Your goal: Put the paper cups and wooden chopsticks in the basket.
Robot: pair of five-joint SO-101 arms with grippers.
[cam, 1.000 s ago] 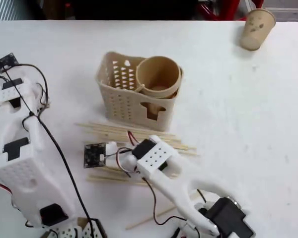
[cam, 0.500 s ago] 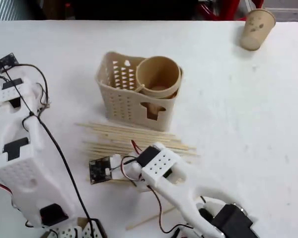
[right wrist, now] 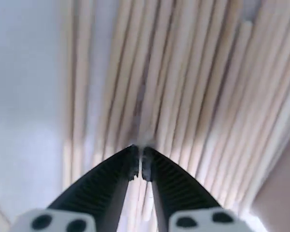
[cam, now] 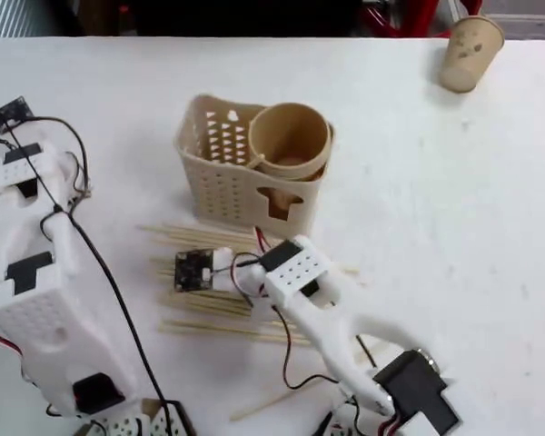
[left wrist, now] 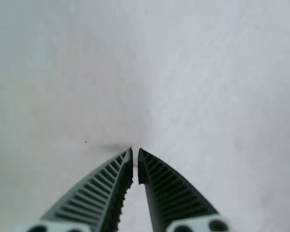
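Note:
Many wooden chopsticks (cam: 200, 238) lie spread flat on the white table just in front of the cream basket (cam: 220, 182). Nested paper cups sit inside the basket, and another paper cup (cam: 470, 52) stands at the far right corner. The right arm (cam: 295, 277) hangs over the chopstick pile. In its wrist view my right gripper (right wrist: 139, 157) is shut just above the chopsticks (right wrist: 183, 96), with nothing seen between its tips. My left gripper (left wrist: 135, 152) is shut over bare table, and the left arm (cam: 27, 272) rests at the left edge.
More chopsticks (cam: 213, 325) lie nearer the front, and a single one (cam: 272, 400) lies by the right arm's base. Loose black cables (cam: 109, 282) trail from the left arm. Bare table stretches to the right of the basket.
The right arm's wrist first dipped toward the table's front, then swung back toward the basket and now hangs over the chopsticks nearest it. The left arm kept still.

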